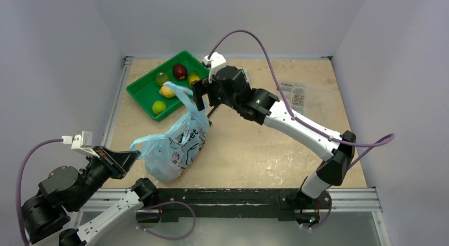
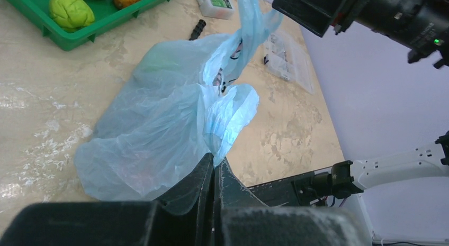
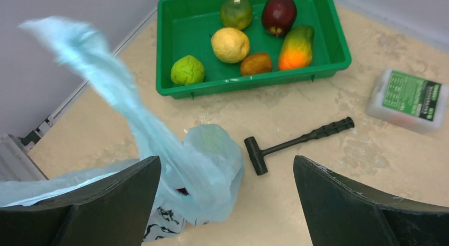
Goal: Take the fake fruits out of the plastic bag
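The light-blue plastic bag (image 1: 177, 145) with black cartoon prints lies slumped on the table near the front left. My left gripper (image 2: 217, 164) is shut on a pinch of the plastic bag (image 2: 159, 124) at its near edge. My right gripper (image 3: 226, 161) hangs open above the plastic bag (image 3: 212, 156), and one loose handle (image 3: 90, 61) streams up past its left finger. A greenish shape shows faintly through the film. Several fake fruits lie in the green tray (image 3: 254, 82): a bumpy green one (image 3: 187, 70), a yellow one (image 3: 230, 45) and a dark red one (image 3: 279, 14).
The green tray (image 1: 138, 92) stands at the back left. A black T-handled tool (image 3: 296, 142) lies just right of the bag. A small plastic box with a green label (image 3: 409, 100) and a clear plastic case lie further right.
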